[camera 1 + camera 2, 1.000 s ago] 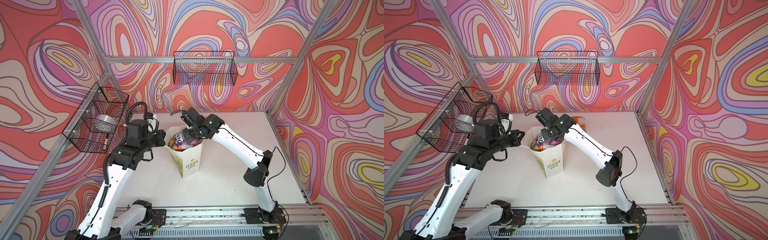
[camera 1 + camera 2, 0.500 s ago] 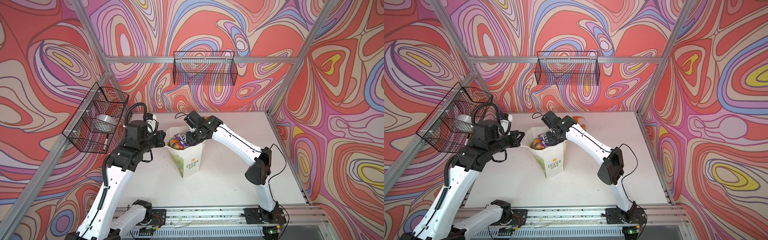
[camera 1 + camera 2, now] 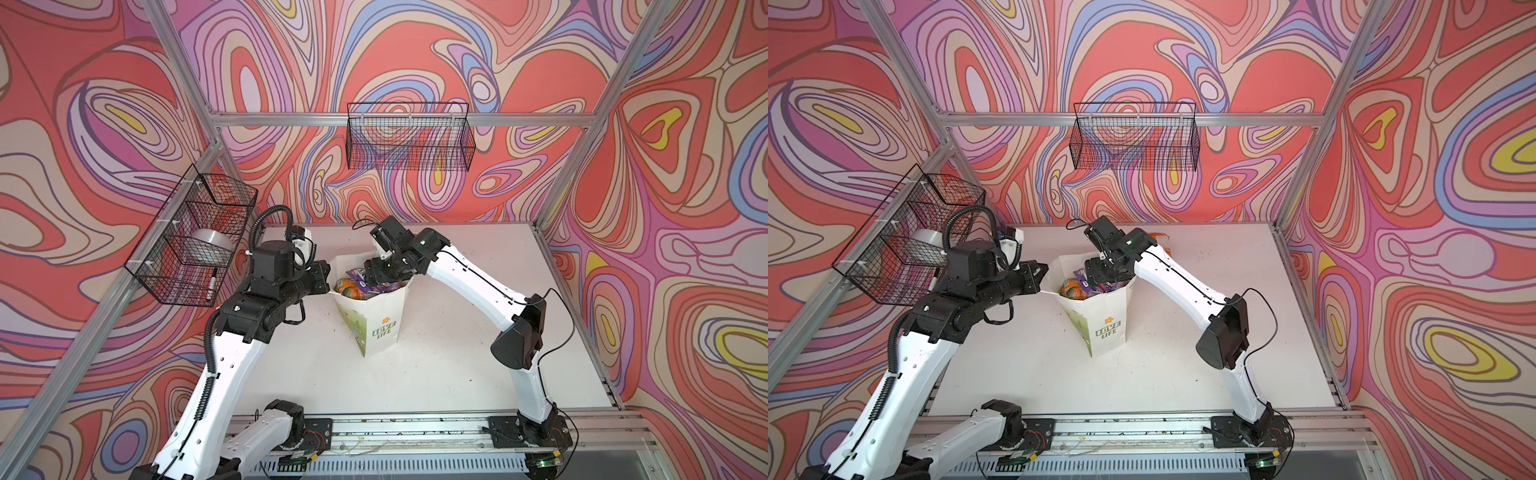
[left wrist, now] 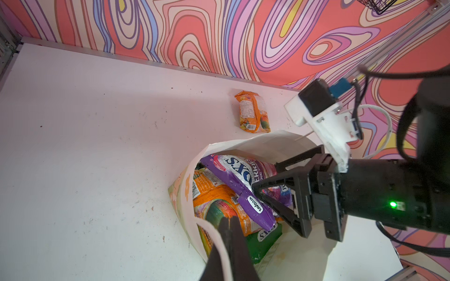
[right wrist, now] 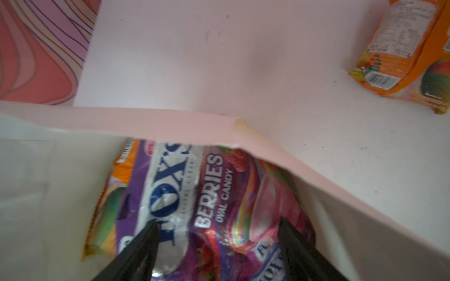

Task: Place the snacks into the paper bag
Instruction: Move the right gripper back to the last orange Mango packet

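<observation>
The white paper bag (image 3: 379,328) (image 3: 1105,329) stands upright mid-table, holding several snacks. On top lies a purple pouch (image 4: 233,175) (image 5: 194,194), over an orange pouch (image 4: 219,202) and a green one (image 4: 263,240). My right gripper (image 3: 374,274) (image 5: 219,221) is open inside the bag mouth, its fingers apart on either side of the purple pouch. At the bag's left rim my left gripper (image 3: 327,277) (image 4: 230,219) is shut on the white cord handle. One more orange pouch (image 4: 253,112) (image 5: 409,48) lies on the table behind the bag.
A black wire basket (image 3: 195,237) hangs on the left wall with a silver roll and a marker in it. Another wire basket (image 3: 409,137) hangs on the back wall. An aluminium rail (image 3: 415,428) runs along the table's front edge.
My right gripper has opened and let go of the purple pouch, which now rests in the bag. The left arm has not moved.
</observation>
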{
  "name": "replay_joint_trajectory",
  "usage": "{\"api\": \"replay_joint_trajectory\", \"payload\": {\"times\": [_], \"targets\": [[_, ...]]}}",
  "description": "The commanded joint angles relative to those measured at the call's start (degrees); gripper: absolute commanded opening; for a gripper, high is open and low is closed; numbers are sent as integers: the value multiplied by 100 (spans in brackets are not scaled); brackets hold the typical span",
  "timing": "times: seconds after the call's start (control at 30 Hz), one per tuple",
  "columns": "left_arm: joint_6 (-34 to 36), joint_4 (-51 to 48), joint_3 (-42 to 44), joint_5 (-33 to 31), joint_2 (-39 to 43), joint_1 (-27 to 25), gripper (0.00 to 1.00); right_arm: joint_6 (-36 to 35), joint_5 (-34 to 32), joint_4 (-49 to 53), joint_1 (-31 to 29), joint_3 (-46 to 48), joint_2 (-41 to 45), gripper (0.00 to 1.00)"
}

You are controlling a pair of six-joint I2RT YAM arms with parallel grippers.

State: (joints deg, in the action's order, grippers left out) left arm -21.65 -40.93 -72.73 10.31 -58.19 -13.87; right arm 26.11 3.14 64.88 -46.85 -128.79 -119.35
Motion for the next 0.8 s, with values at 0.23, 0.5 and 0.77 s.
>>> {"api": "replay_joint_trajectory", "payload": {"times": [0.23,0.5,0.77], "targets": [[21,314,-55,-124,74,43,0,-622,162,-725,-27,-1085,1331,98],[-33,316,-56,-38,65,42,0,-196,-949,-1462,1094,1287,2921,98],[30,317,-39,-228,113,46,0,235,-23,-2263,2769,3021,2888,98]]}}
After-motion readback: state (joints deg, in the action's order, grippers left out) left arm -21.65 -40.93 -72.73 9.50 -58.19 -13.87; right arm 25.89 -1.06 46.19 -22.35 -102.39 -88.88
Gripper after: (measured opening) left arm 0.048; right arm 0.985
